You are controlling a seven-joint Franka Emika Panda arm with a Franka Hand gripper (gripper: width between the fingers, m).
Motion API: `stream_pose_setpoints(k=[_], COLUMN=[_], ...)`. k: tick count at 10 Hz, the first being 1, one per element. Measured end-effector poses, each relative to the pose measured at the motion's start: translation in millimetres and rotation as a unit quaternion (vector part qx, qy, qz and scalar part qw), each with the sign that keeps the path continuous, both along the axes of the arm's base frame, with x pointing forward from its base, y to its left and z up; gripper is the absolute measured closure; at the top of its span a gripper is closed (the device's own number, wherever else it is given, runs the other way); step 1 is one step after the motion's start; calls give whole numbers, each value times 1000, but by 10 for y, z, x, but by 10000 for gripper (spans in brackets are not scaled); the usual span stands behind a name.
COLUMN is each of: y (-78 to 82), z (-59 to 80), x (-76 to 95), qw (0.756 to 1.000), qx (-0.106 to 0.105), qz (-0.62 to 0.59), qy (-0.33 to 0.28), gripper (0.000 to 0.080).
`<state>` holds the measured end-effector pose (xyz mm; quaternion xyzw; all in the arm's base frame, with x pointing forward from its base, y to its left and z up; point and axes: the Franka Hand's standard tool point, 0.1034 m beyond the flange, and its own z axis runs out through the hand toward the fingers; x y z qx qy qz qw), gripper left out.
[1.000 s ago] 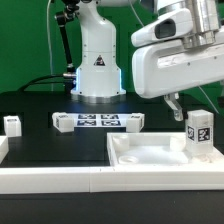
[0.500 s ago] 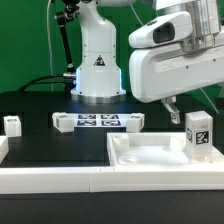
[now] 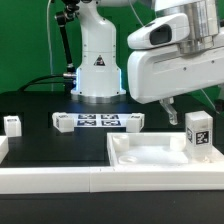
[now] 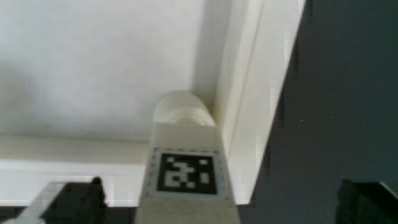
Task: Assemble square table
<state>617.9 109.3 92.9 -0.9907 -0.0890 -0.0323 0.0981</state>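
The white tabletop (image 3: 150,153) lies at the exterior view's lower right, rims up. One tagged leg (image 3: 198,131) stands upright in its right corner. My gripper (image 3: 174,108) hangs above and just behind that leg, clear of it. In the wrist view the same leg (image 4: 187,165) rises from the tabletop corner (image 4: 107,70). It stands between my dark fingertips (image 4: 75,202), with a gap on each side. The gripper (image 4: 219,205) is open and holds nothing. Three more legs (image 3: 12,124) (image 3: 64,122) (image 3: 133,121) lie loose on the black table.
The marker board (image 3: 98,121) lies flat between two of the loose legs, in front of the robot base (image 3: 97,70). A long white border bar (image 3: 50,178) runs along the front edge, and the tabletop rests against it.
The gripper has drifted slightly toward the exterior view's left, still open. The leg in the tabletop corner has shifted slightly; the loose legs have not moved.
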Motion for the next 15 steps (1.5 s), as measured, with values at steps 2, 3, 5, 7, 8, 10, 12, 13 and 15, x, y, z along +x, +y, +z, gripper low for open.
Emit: stream_pose_setpoints(k=[2,3,5,7,8,10,12,13,15], y=[-88,-79,-80,-81,-77,-54,-65,-59,-43], z=[-16,-17,-21,-25,-28,-6,-57,-57,-66], x=[55,53,51,50,57,229,229,228,220], qw=[1000,1000,1000,1000,1000,1000,1000,1000,1000], qx=[-3,-3,-3,-3,-2,3,3,3,3], qz=[3,3,3,3,-2,-20,-21,-22,-20], qy=[-3,-3,-2,-2,0,0,2,2,2], gripper=[151,151,151,151,151,151,151,151,151])
